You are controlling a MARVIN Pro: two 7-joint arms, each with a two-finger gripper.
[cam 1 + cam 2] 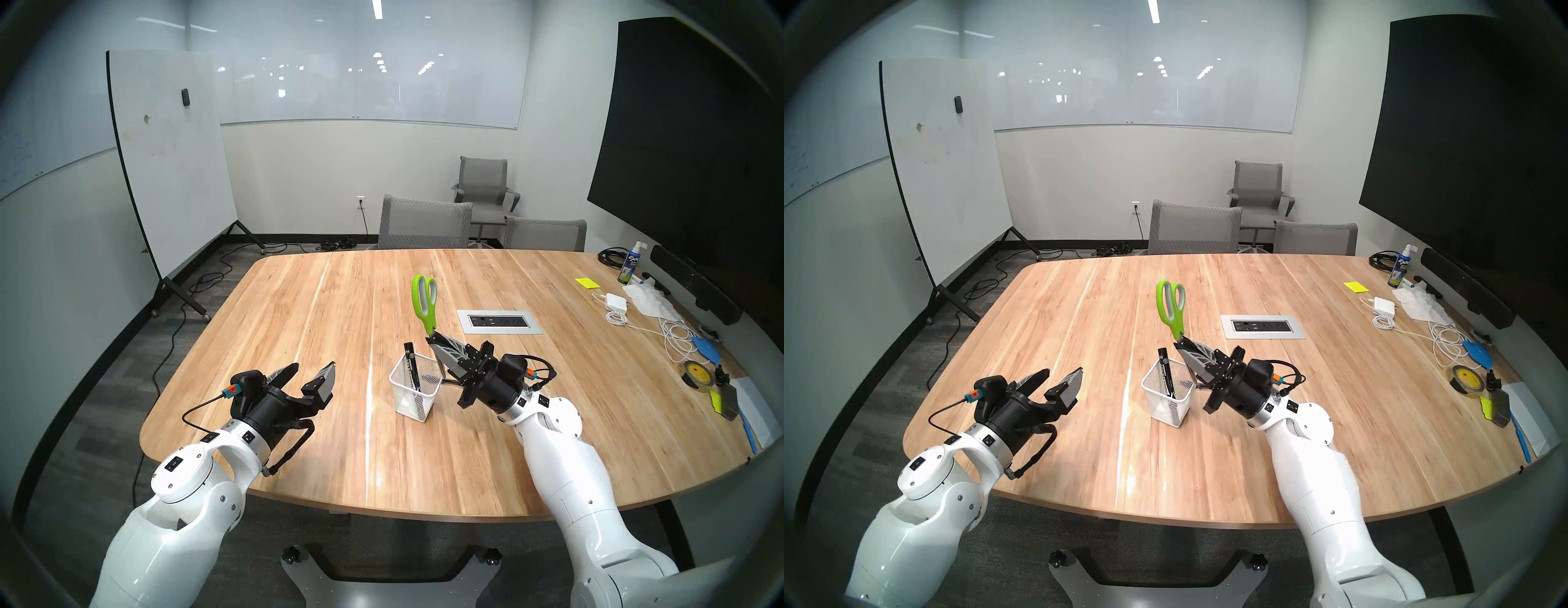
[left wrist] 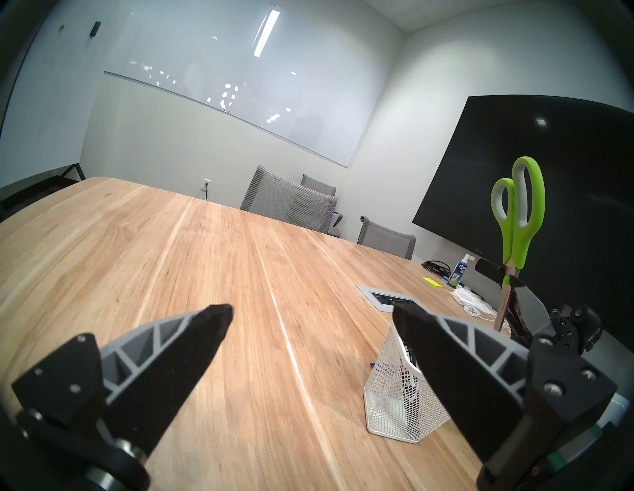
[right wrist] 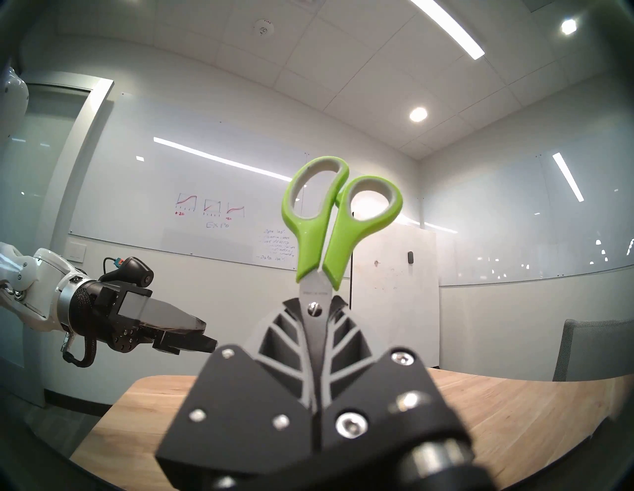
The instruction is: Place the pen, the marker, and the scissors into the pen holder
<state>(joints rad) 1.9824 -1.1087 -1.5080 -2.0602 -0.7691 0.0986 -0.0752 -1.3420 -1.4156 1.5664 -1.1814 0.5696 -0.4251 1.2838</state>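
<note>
My right gripper (image 1: pixel 435 342) is shut on the silver blades of the scissors (image 1: pixel 425 299). It holds them upright, lime-green and grey handles up, just to the right of the pen holder (image 1: pixel 407 403) and above its rim. The blades stick out below the fingers. The right wrist view shows the scissors (image 3: pixel 326 223) clamped at the pivot. The white mesh pen holder stands on the table with the black marker (image 1: pixel 411 365) sticking out of it. The dark-blue pen (image 1: pixel 430 378) lies on the table behind the holder. My left gripper (image 1: pixel 313 367) is open and empty, left of the holder.
A power outlet panel (image 1: pixel 499 321) is set into the table behind my right gripper. A spray bottle (image 1: pixel 628 267), charger with white cables (image 1: pixel 615 302), yellow sticky notes (image 1: pixel 587 282) and a tape roll (image 1: pixel 695 373) lie along the right edge. Grey chairs (image 1: pixel 424 223) stand at the far side.
</note>
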